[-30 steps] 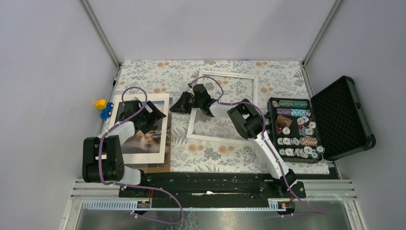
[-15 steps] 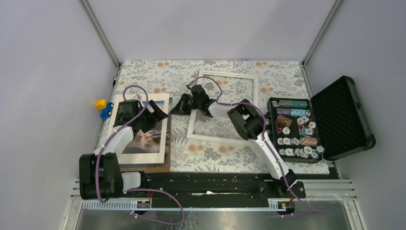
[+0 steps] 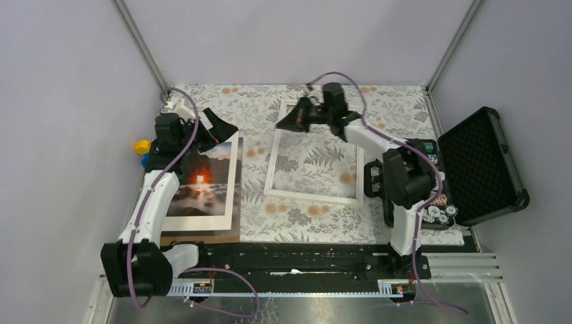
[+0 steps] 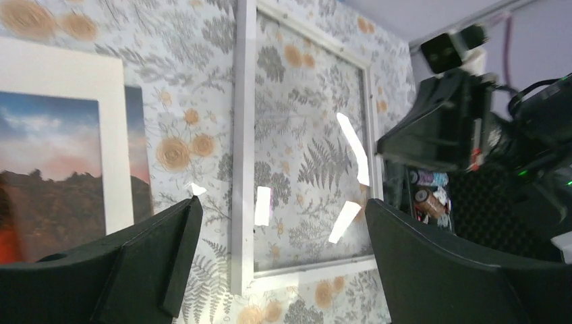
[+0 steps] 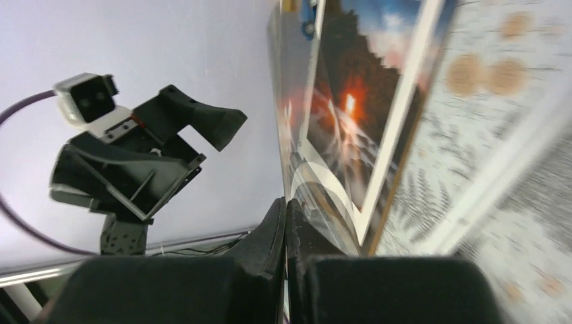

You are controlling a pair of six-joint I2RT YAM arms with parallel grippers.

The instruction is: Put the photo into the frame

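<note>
Right wrist: right claw (image 5: 284, 217) pinched together on the edge of a thin clear sheet; left wrist: left claw (image 4: 280, 206) wide, frame (image 4: 243, 135) beyond.

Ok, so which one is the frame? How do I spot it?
Look at the flowery table, in the middle, left of the open black case. The frame is the thin white rectangle you can see the flowers through, unlike the white mat beside it, which has the photo inside.

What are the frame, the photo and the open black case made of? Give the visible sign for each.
The frame looks like white painted wood or plastic, with matt rails. The loose clear sheet above it looks like plastic: bright reflections sit on it. The photo is a thin paper print that lies flat. The case has a hard black shell and its lid seems foam-lined, finely dimpled.
</note>
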